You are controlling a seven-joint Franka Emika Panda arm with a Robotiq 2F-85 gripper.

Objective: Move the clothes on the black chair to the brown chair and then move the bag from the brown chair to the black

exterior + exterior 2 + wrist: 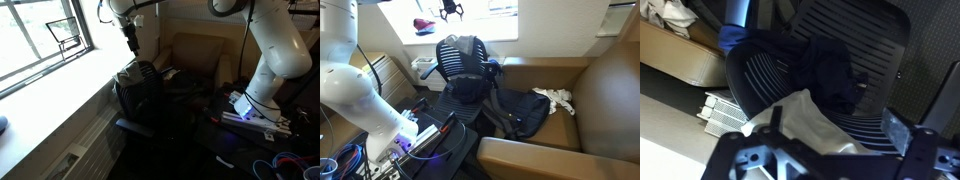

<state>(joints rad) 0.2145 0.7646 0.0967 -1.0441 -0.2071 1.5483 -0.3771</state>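
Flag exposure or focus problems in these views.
In an exterior view the window is blown out and the black chair sinks into shadow; in an exterior view the window glares, leaving the gripper a backlit silhouette; in the wrist view the gripper is blurred in the foreground.

Your light comes from the wide daylight window [40, 35], blown out to flat white in both exterior views, with glare spilling along the pale sill [85, 70]. Away from it the room falls dim. The black mesh office chair [140, 85] sinks into near-featureless shadow, while the brown leather armchair [590, 90] takes a soft sheen. A small violet glow [415, 142] shows low among the shadows. In your wrist view the dark gripper [825, 165] at the bottom edge is blurred and underlit, and the whole picture looks soft and grainy.
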